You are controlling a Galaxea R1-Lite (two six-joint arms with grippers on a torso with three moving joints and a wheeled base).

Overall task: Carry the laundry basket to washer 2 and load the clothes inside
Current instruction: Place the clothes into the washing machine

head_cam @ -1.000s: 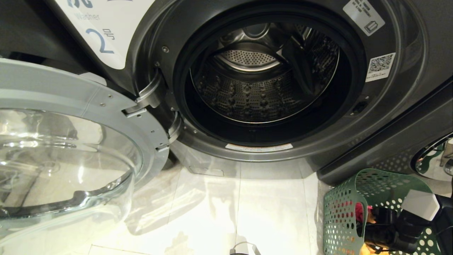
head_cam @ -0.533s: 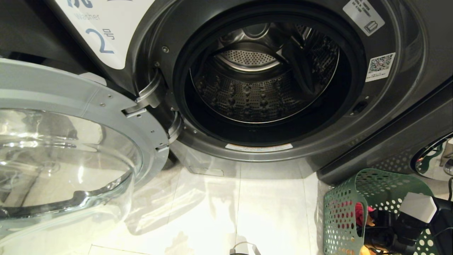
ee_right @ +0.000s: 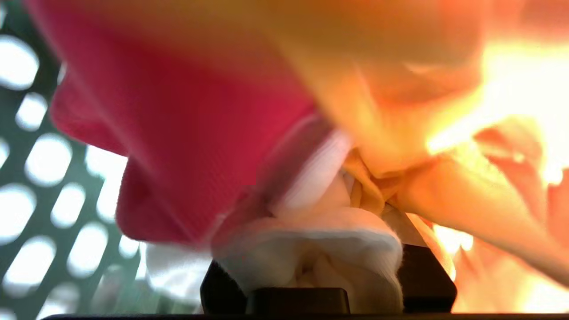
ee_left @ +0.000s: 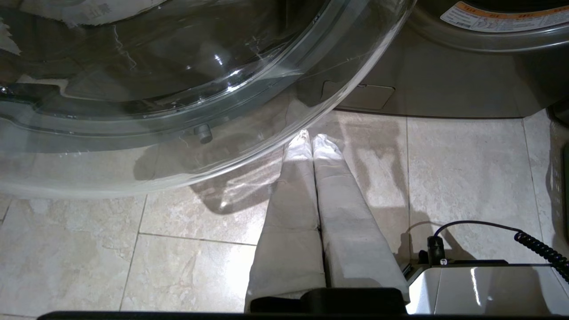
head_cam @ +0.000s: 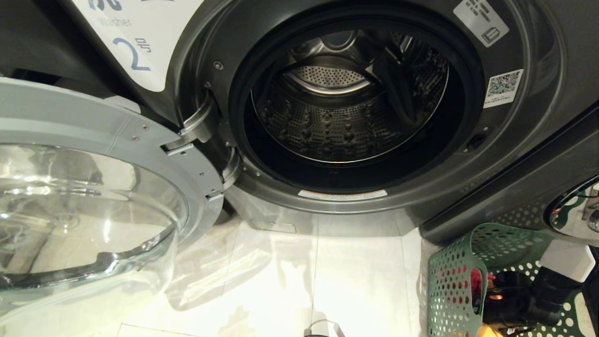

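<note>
The right gripper (head_cam: 491,306) is down inside the laundry basket (head_cam: 451,281), pinching the clothes (ee_right: 311,186); the basket sits beside washer 2 (head_cam: 196,70), door wide; the left gripper (ee_left: 311,142) is pressed together above the floor (ee_left: 133,249).

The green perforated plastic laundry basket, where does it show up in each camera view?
Head view: the green perforated plastic laundry basket sits at the bottom right, on the floor right of the open dark grey washer.
Left wrist view: only a dark sliver of it at the right edge.
Right wrist view: its holed wall fills the left side, behind the red garment.
Shared landmark: the basket's round holes.
</note>
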